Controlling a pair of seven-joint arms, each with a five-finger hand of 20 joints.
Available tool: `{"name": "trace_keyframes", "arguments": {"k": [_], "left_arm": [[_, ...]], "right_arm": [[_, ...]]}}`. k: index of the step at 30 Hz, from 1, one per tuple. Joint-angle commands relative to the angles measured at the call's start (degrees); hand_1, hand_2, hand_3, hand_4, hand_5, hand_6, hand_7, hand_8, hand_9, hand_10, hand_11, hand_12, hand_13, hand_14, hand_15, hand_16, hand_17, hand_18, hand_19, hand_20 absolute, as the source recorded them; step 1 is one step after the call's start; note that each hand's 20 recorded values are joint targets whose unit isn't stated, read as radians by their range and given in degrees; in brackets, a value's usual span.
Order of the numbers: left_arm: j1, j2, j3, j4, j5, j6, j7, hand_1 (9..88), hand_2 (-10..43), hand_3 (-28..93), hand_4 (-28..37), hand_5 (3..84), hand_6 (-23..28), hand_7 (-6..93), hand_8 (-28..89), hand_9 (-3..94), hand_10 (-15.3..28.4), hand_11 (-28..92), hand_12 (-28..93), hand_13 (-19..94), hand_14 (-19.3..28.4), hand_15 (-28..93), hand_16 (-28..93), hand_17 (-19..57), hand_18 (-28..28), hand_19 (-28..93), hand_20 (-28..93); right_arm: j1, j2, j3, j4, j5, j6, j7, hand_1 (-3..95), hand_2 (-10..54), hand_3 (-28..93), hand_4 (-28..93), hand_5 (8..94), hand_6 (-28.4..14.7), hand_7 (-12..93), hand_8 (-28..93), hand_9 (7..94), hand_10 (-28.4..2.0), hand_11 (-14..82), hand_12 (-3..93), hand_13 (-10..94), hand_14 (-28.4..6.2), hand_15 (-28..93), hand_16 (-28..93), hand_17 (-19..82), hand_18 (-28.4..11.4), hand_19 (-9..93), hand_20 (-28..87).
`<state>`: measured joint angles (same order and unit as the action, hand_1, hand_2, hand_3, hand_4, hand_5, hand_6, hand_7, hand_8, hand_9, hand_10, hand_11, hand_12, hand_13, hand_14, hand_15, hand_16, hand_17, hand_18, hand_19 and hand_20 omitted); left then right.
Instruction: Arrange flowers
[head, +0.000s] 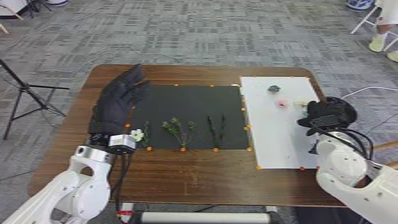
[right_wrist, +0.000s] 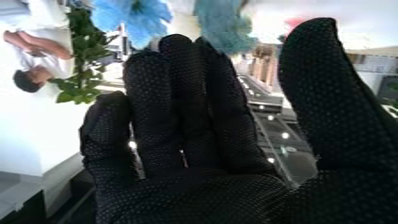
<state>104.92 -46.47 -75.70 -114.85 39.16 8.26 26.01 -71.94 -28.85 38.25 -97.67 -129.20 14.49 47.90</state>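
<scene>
right hand (head: 330, 114)'s the closer one imo, fingers pretty much straight, thumb out, nothing in it, and the pink flower (head: 282, 103) sits just left of it, toward the table (head: 200, 177)'s right edge

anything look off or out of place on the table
One mild oddity: the whitish flower is at the black mat's left edge, away from the pink flower on the white sheet. I see no spill.

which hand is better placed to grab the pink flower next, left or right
Probably right: the right hand is open near the pink flower on the white sheet, while the left hand is at the black mat's left edge.
</scene>
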Motion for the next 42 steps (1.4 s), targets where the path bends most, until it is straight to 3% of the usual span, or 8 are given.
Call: {"name": "trace_keyframes", "arguments": {"k": [1, 4, 8, 21, 24, 26, 29, 42], "left_arm": [[-0.1, -0.79, 0.01, 0.02, 0.38, -0.09, -0.8, 25.0, -1.2, 67, -24.5, 33.2, 3.4, 15.3, -7, 24.9, 12.0, 20, 20, 21, 14.3, 27, 6, -9.5, 19.9, 38, 12], [-0.3, -0.48, 0.01, -0.04, 0.28, -0.07, -0.35, 25.1, -1.3, 67, -24.6, 33.2, 3.4, 15.3, -7, 24.9, 12.1, 20, 20, 21, 14.4, 27, 6, -9.6, 19.9, 38, 13], [-1.4, 0.56, 0.19, 0.17, 0.05, 0.09, -0.01, 25.0, -1.3, 67, -24.6, 33.2, 3.4, 15.3, -7, 24.9, 12.0, 19, 19, 20, 14.3, 27, 6, -9.6, 20.0, 38, 13], [-3.3, 2.53, 0.57, 0.04, 0.14, -0.46, 0.81, 25.0, -1.2, 67, -24.6, 33.2, 3.4, 15.4, -7, 24.9, 12.0, 19, 19, 20, 14.3, 26, 6, -9.6, 19.9, 38, 12], [-2.8, 2.48, 0.32, -0.13, 0.08, -0.39, 0.63, 25.0, -1.2, 67, -24.6, 33.2, 3.4, 15.4, -7, 24.9, 12.0, 19, 19, 20, 14.3, 26, 6, -9.6, 20.0, 38, 12], [-2.6, 2.52, 0.24, -0.17, 0.23, -0.65, 0.48, 25.0, -1.2, 67, -24.6, 33.2, 3.4, 15.3, -7, 24.9, 12.0, 19, 20, 21, 14.3, 27, 6, -9.6, 20.0, 38, 12], [-2.3, 2.56, 0.09, -0.24, 0.12, -0.54, 0.44, 25.1, -1.2, 67, -24.7, 33.2, 3.4, 15.3, -7, 24.9, 12.0, 19, 20, 21, 14.3, 27, 6, -9.6, 20.0, 38, 12], [-1.6, 2.48, -0.46, -0.34, 0.07, -0.36, 0.44, 25.0, -1.2, 67, -24.6, 33.2, 3.3, 15.4, -7, 25.0, 12.1, 19, 20, 21, 14.3, 26, 6, -9.6, 19.9, 38, 12]], "right_arm": [[5.7, -1.2, -7.3, 3.3, -4.9, 4.1, 1.5, 30.9, -9.5, 81, -28, 51.5, -2.1, 33, -14, 51.1, -12.3, 40.9, 28.5, 47, -12.5, 77, 26, 24, -20.9, 83, 56], [7.0, -1.2, -9.6, 4.2, -6.5, 10.0, 0.9, 34.6, -9.5, 84, -28, 56.4, -0.3, 37, -11, 56.4, -11.1, 43.2, 29.4, 50, -11.4, 76, 28, 25, -20.6, 83, 56], [8.7, -1.0, -10.9, 3.3, -6.9, 12.7, -0.6, 46.8, -9.5, 83, -25, 68.0, 1.1, 49, 4, 74.1, -8.4, 30.7, 53.6, 63, -9.0, 76, 37, 31, -19.9, 88, 55], [15.7, -0.6, -14.1, -3.1, -7.2, 14.9, -3.1, 46.7, -9.5, 85, -21, 71.8, 0.6, 49, 5, 77.0, -8.6, 34.7, 55.9, 65, -8.4, 79, 38, 33, -20.0, 90, 56], [14.6, 0.8, -12.3, -5.5, -5.6, 8.1, -2.7, 46.6, -9.5, 84, -21, 71.5, 0.3, 49, 6, 76.5, -8.6, 34.5, 56.6, 65, -8.5, 79, 38, 33, -20.0, 90, 56], [11.6, 1.9, -7.1, -8.5, -2.0, -5.3, -2.7, 46.3, -9.5, 84, -23, 68.7, 0.7, 47, 7, 74.5, -8.2, 28.9, 54.8, 62, -9.0, 79, 39, 30, -20.1, 88, 57], [9.0, 3.6, -4.8, -9.2, -1.1, -9.2, -3.9, 41.2, -9.5, 86, -27, 60.6, -0.2, 34, -6, 61.8, -9.3, 32.3, 38.8, 54, -10.5, 80, 36, 27, -20.5, 86, 58], [8.6, 5.6, -7.5, -3.8, 0.4, -8.8, -7.5, 37.3, -9.5, 87, -28, 54.4, -0.1, 27, -14, 56.3, -8.8, 28.6, 23.4, 51, -10.9, 82, 32, 23, -20.5, 82, 59]]}}
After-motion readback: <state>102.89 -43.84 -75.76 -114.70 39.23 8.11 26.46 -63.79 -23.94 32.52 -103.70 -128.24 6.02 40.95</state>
